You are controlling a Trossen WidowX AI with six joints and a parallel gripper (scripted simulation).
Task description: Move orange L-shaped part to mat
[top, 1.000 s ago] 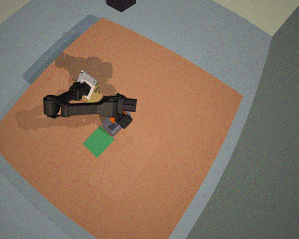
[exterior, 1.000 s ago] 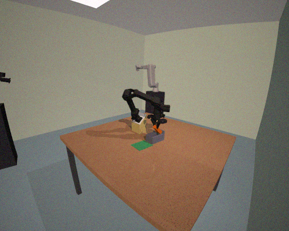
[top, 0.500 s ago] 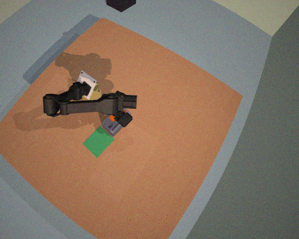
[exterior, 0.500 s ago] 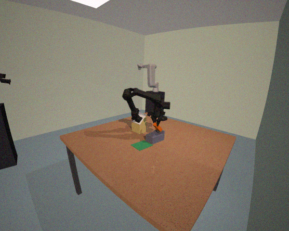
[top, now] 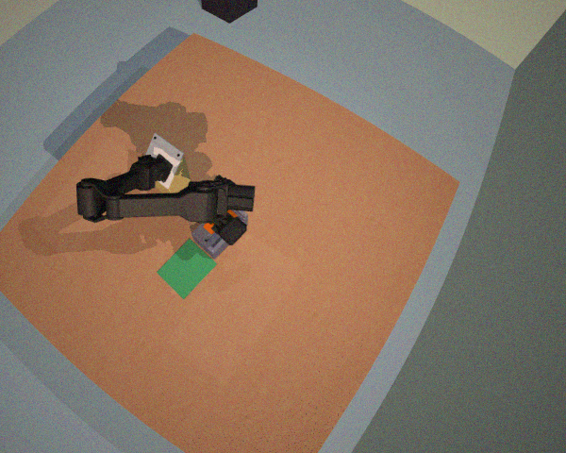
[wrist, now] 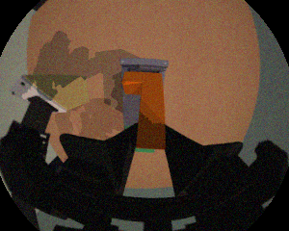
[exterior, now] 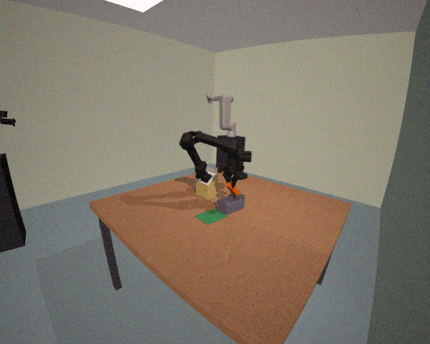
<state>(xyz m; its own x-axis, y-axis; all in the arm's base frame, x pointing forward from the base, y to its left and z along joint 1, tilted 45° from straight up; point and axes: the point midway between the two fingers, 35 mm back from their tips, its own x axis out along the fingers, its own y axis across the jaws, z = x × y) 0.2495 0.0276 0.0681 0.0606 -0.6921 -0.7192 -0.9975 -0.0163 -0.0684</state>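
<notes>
While your arm's elbow folds out over the left of the wooden table [top: 322, 273], the tan base block [top: 178, 181] and its white plate [top: 165, 148] sit just behind the green mat [top: 186, 268], which lies flat and touches the grey tray [top: 209, 243] at its right corner. Your gripper [top: 227, 225], closed partway, pinches the raised end of the orange part [exterior: 233, 188], which tilts steeply, its lower end at the tray. Right of the tray, open tabletop runs to the far edge.
</notes>
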